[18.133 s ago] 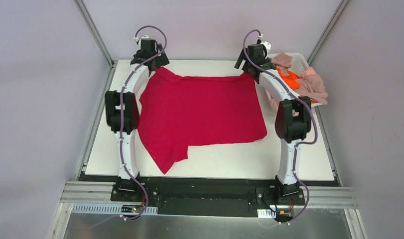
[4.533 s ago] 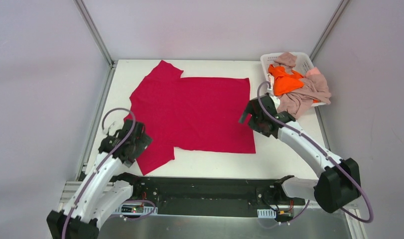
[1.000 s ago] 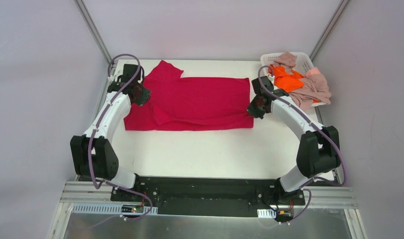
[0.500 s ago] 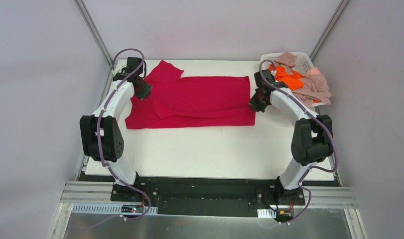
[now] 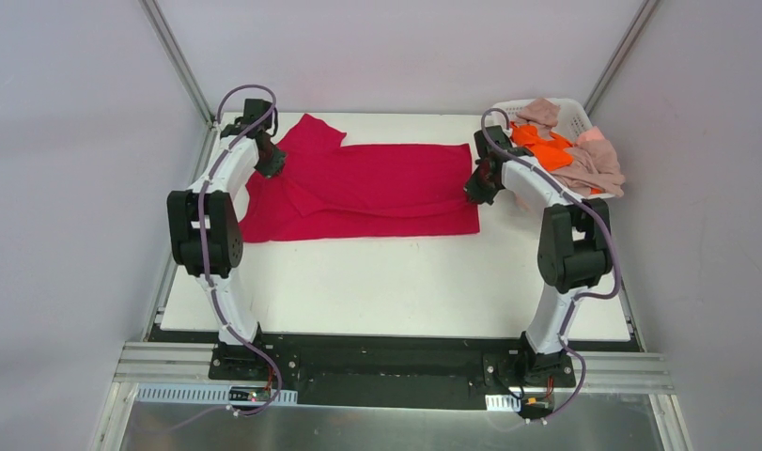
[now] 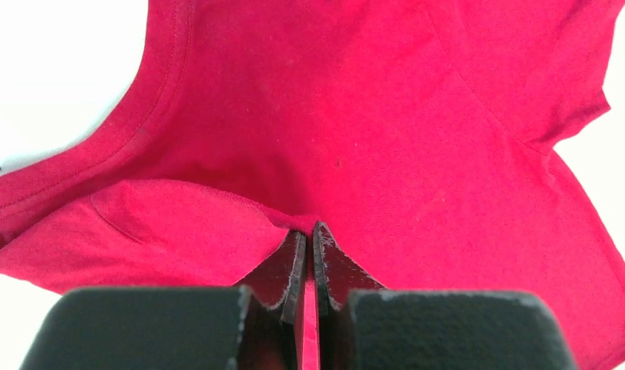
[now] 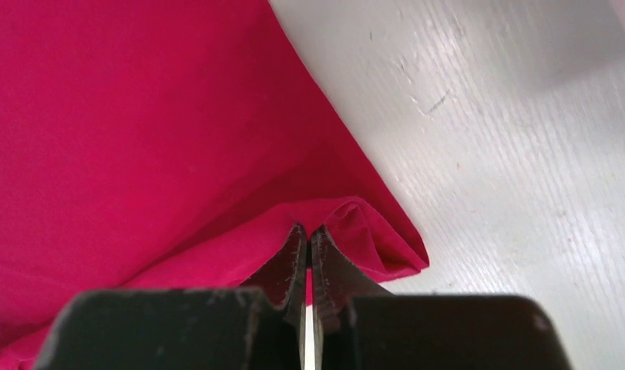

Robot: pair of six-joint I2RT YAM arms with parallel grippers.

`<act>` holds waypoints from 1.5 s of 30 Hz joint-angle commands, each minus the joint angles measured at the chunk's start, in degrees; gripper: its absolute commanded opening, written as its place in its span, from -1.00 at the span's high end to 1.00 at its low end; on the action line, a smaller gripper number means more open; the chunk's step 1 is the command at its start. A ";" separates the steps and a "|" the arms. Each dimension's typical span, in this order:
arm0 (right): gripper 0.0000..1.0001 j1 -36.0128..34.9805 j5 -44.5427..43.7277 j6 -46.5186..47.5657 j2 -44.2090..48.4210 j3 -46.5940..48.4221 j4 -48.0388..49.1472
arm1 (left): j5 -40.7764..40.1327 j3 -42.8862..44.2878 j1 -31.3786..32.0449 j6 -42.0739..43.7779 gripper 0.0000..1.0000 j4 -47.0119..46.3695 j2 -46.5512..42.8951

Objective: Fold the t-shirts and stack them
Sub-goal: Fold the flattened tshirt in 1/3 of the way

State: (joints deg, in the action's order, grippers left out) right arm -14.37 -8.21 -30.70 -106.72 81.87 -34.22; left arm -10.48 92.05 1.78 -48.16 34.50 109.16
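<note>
**Both pincers clenched on the red shirt**

My left pincer (image 6: 309, 231) is closed tight on a fold of the red shirt (image 5: 377, 188). In the left wrist view the cloth is pinched between the two fingers, and a lifted flap of it goes away to the left of them. My right pincer (image 7: 307, 231) is closed too. It grips the doubled edge of the same shirt at its right side, just where the cloth meets the bare tabletop (image 5: 405, 282).

From above, the red shirt lies across the far half of the tabletop, with its near part folded over, so it makes a long band from left to right. One sleeve points to the far edge, left of the middle. My left pincer holds the shirt near the left end, beside this sleeve, and my right pincer holds the right end.

At the far right corner stands a white basket (image 5: 574, 108). In it lie an orange shirt (image 5: 546, 150) and pink-beige shirts (image 5: 593, 169), and part of them hangs over the rim.
</note>
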 commanded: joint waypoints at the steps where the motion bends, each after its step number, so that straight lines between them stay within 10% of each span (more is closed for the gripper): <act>1: 0.98 0.93 -0.62 0.90 -2.82 4.46 0.56 | -0.86 3.48 -1.11 1.38 1.00 0.09 2.70; 8: 0.83 2.13 -0.93 0.76 -6.98 7.53 1.01 | -1.15 8.21 -1.43 2.51 0.89 0.92 8.25; 17: -0.35 1.97 3.56 3.16 -4.25 7.85 3.58 | 3.28 14.48 -4.42 5.84 -0.93 6.07 9.65; 23: -0.98 -2.67 1.51 3.60 3.06 -1.20 5.82 | 5.17 1.32 -4.35 5.02 -0.98 5.85 -2.23; 45: -0.99 -5.19 5.36 0.55 -12.26 8.66 18.95 | 13.42 -20.46 -5.09 4.14 -0.98 -4.00 -2.53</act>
State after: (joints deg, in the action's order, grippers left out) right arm -21.69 -1.26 -28.27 -116.79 85.41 -18.13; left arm 4.45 72.82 -2.70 -43.90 31.16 106.98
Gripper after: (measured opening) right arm 0.993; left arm 0.990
